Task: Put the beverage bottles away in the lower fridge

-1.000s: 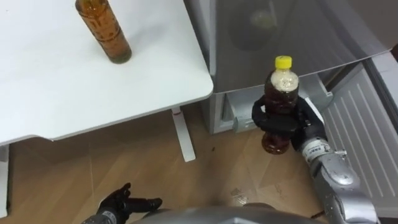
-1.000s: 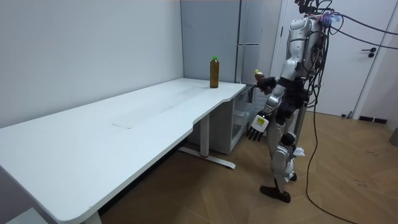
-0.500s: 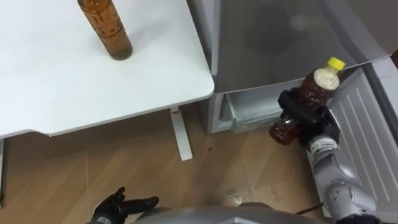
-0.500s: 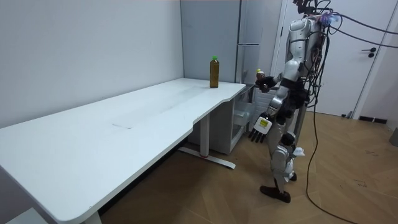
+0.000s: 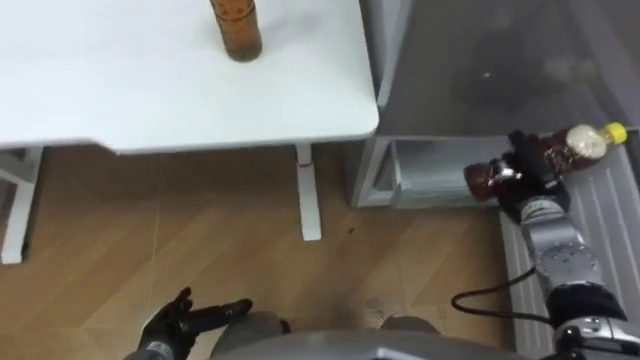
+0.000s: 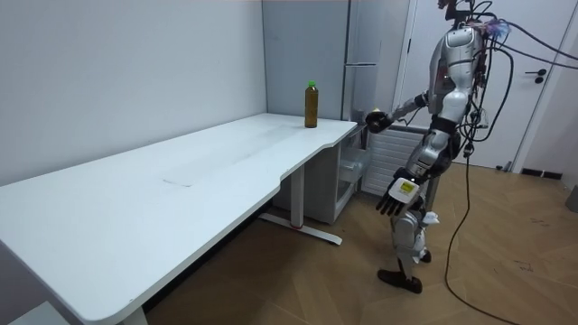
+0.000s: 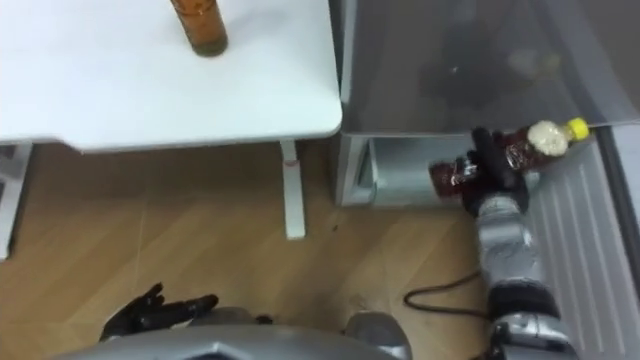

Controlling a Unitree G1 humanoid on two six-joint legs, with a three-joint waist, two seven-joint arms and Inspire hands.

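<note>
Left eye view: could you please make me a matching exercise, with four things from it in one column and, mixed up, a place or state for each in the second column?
Things
1. yellow-capped bottle
2. amber bottle
3. left hand
4. lower fridge

Places or states
A. stands upright on the white table
B. compartment open, beside the table
C. fingers relaxed, low over the wooden floor
D. tilted almost flat, gripped by the right hand

Pairs: 1-D, 2-A, 3-C, 4-B.
</note>
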